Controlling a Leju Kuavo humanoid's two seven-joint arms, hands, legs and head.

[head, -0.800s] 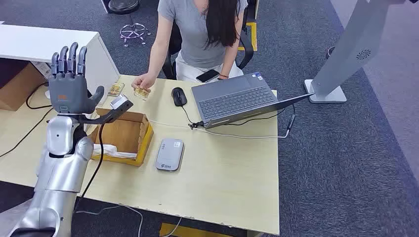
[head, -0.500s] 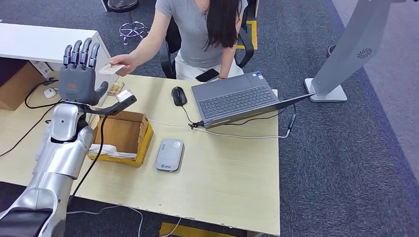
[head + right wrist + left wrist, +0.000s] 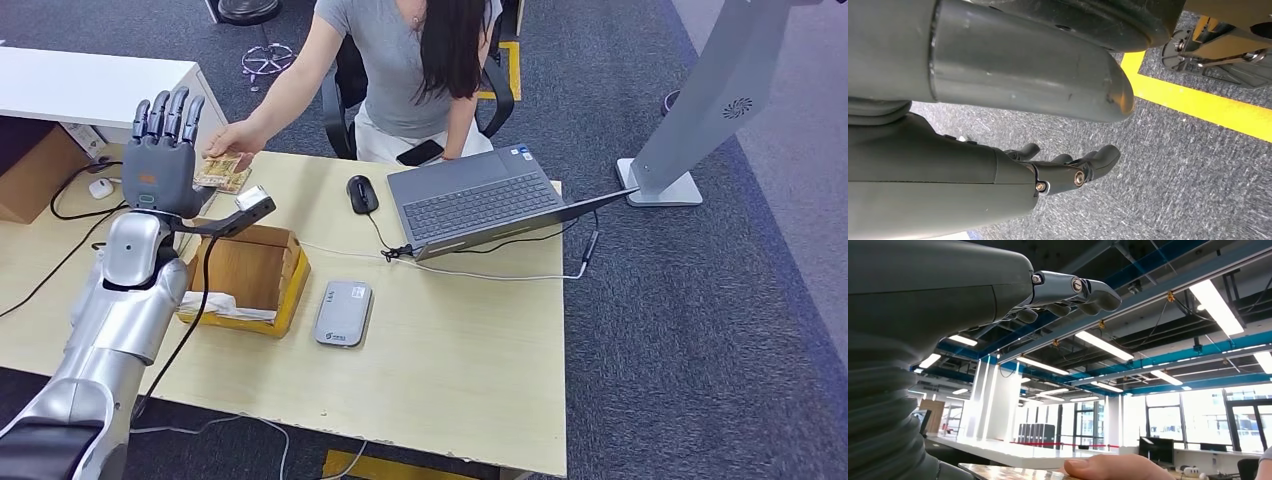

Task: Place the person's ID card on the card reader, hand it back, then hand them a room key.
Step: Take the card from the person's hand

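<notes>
My left hand [image 3: 160, 150] is raised at the table's far left, fingers straight and apart. The person's hand [image 3: 236, 138] reaches across and holds a patterned ID card [image 3: 222, 173] against the thumb side of my palm; my thumb is hidden behind the card. In the left wrist view the card's edge [image 3: 1008, 472] and the person's thumb [image 3: 1113, 469] lie well below my fingers [image 3: 1073, 292]. The grey card reader [image 3: 343, 312] lies flat on the table, nearer me. My right hand [image 3: 1068, 170] hangs over the carpet, holding nothing.
A shallow cardboard box [image 3: 250, 272] sits between my left arm and the reader. An open laptop [image 3: 478, 200], a black mouse [image 3: 362, 194] and cables lie on the far half of the table [image 3: 450, 370]. A white kiosk stand [image 3: 690, 120] is off to the right.
The person picked the card up from the table and brought it to my raised left hand, now lowering it against the palm. My left hand has shifted slightly farther from me.
</notes>
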